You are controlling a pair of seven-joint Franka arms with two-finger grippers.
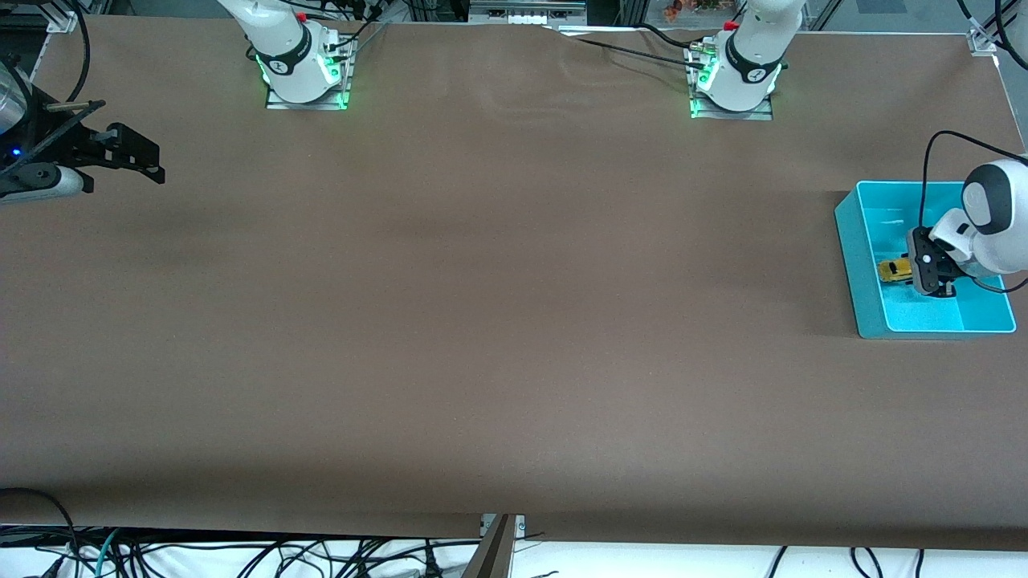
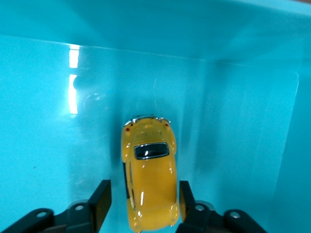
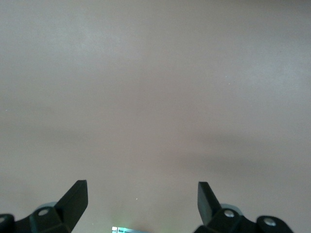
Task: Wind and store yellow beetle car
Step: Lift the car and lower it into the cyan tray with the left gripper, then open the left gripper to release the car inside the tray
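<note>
Jaws of the left gripper (image 2: 141, 204) stand apart on either side of the yellow beetle car (image 2: 148, 180), a visible gap showing between the left finger and the car, the right finger close up against its flank (no pad appears to press the body). The car sits on the floor of the turquoise bin (image 1: 853, 241), at the left arm's end of the bench (image 1: 498, 321), wheels down and near the bin wall that faces the bench's middle. Step in hand, as judged from this arrangement: release and retreat after storing the car. To do it well, the jaws should spread evenly until both fingers are plainly clear, then the wrist should rise straight up so that neither finger drags the car or tips it; sideways motion belongs only above the bin's rim. Whether the spring has been wound cannot be told from these views. Jaws of the right gripper (image 1: 136, 156) are spread wide and hold nothing; that arm waits over bare bench at its own end, well apart from the bin.
</note>
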